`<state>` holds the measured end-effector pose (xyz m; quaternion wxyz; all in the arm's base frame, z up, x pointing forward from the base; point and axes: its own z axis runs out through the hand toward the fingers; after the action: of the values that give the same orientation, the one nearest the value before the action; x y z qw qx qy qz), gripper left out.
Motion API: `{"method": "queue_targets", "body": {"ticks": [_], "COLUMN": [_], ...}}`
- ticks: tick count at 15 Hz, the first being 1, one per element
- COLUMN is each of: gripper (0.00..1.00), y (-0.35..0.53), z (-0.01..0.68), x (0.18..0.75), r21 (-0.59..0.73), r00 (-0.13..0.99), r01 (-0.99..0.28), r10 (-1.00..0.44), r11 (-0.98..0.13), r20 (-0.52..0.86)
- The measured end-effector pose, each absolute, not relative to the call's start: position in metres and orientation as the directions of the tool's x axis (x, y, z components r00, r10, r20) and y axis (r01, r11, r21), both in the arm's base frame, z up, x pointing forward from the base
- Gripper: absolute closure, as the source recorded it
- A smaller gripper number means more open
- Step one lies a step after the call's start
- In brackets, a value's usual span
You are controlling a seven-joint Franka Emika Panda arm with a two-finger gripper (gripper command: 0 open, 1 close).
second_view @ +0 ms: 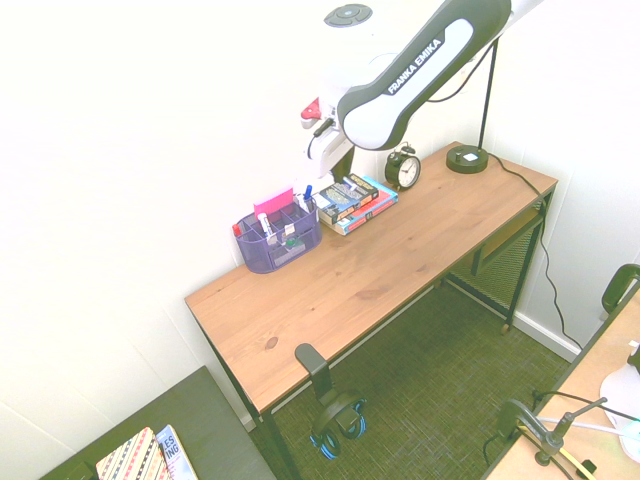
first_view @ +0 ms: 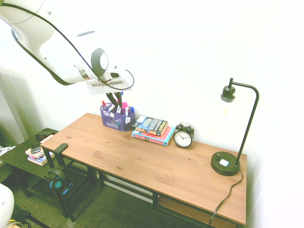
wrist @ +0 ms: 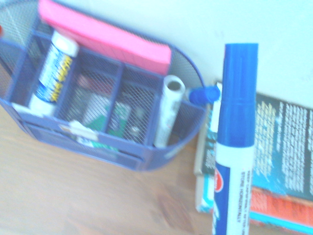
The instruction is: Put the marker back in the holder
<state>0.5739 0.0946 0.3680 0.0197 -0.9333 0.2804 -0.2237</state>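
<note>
Wooden desk (first_view: 142, 164) — holder (first_view: 117, 118), book stack (first_view: 153, 129), clock (first_view: 183, 137), lamp (first_view: 226, 164) (along back edge).

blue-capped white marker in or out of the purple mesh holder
Out: the blue-capped white marker hangs in the shut gripper above the purple mesh holder.

Worktop (first_view: 142, 161): matt wood grain with knots. Holder (wrist: 98, 98) below claw: purple wire mesh metal. Marker (wrist: 234, 147): smooth glossy plastic, blue cap. Books (first_view: 152, 129) beside claw: glossy paper covers. Lamp (first_view: 235, 128): matt black metal.

Holder (first_view: 117, 118) crowded by upright pens (wrist: 53, 72) and books (first_view: 153, 129) alongside.
</note>
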Motion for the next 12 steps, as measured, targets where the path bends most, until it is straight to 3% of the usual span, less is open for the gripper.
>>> {"method": "queue_targets", "body": {"ticks": [7, 12], "gripper": [1.0, 1.0], "y": [0.169, 0.216], "z": [0.337, 0.325], "x": [0.581, 0.595], "r21": [-0.308, -0.328], "r00": [0.681, 0.7], "r01": [-0.412, -0.352], "r10": [-0.514, -0.479], "r11": [-0.858, -0.877], "r20": [0.521, 0.529]}}
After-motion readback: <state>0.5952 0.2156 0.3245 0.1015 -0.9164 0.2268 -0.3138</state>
